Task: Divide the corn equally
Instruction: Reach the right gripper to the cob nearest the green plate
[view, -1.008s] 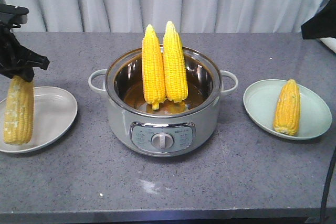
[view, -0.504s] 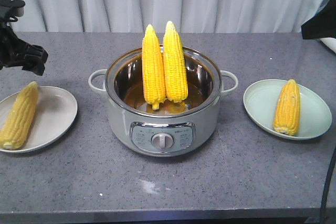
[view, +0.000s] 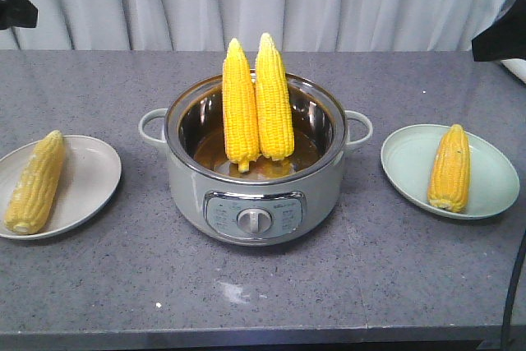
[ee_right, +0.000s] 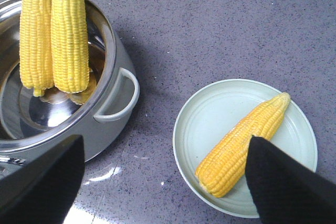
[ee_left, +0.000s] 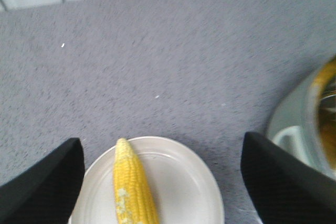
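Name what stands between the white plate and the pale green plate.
A round silver electric pot holding two standing yellow corn cobs, per the front view.

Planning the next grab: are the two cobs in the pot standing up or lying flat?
Standing: both cobs lean tips-up, side by side, against the back rim of the pot.

Front view faces pot [view: 255, 187]; wrist views look down.

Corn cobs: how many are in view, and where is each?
4. A taller cob and a shorter cob stand side by side in the pot; a pale cob lies on the white plate; a deeper-yellow cob lies on the green plate. The pot's floor is partly hidden.
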